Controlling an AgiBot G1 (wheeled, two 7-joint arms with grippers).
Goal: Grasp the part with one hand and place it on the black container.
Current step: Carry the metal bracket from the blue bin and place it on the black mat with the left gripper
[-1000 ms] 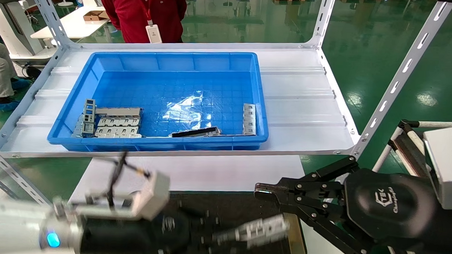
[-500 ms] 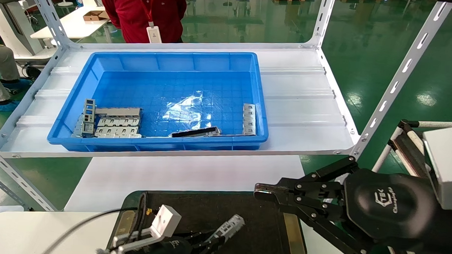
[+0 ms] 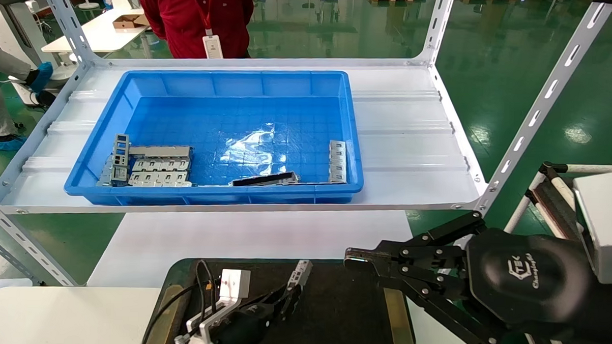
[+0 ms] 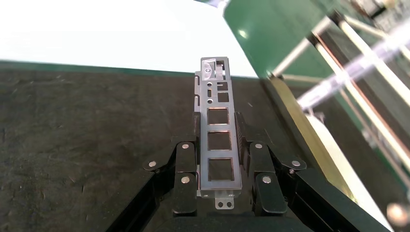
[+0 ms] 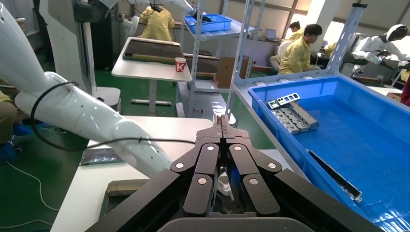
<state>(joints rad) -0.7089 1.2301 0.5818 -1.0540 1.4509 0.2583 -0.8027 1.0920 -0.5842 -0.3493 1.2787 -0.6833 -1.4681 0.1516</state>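
Note:
The part [image 3: 300, 272] is a narrow silver-grey bracket with a row of square cutouts. My left gripper [image 3: 287, 293] is shut on its near half and holds it over the black container [image 3: 347, 311], its free end pointing toward the shelf. In the left wrist view the part [image 4: 218, 153] lies between the fingers [image 4: 186, 166] above the container's dark matte surface [image 4: 72, 125]. I cannot tell whether it touches that surface. My right gripper [image 3: 355, 257] is shut on nothing and hangs at the container's far right corner; the right wrist view shows its fingertips [image 5: 221, 121] pressed together.
A blue bin [image 3: 227, 82] on the white shelf [image 3: 414, 145] holds wider grey plates [image 3: 156, 167], a dark strip [image 3: 265, 179] and another bracket [image 3: 338, 162]. A person in red [image 3: 199, 15] stands behind the shelf. Slanted shelf posts [image 3: 537, 114] rise on the right.
My left arm has drawn back and come down low over the black container, and is still moving. The part has swung from pointing right to pointing away toward the shelf. The right arm has not moved.

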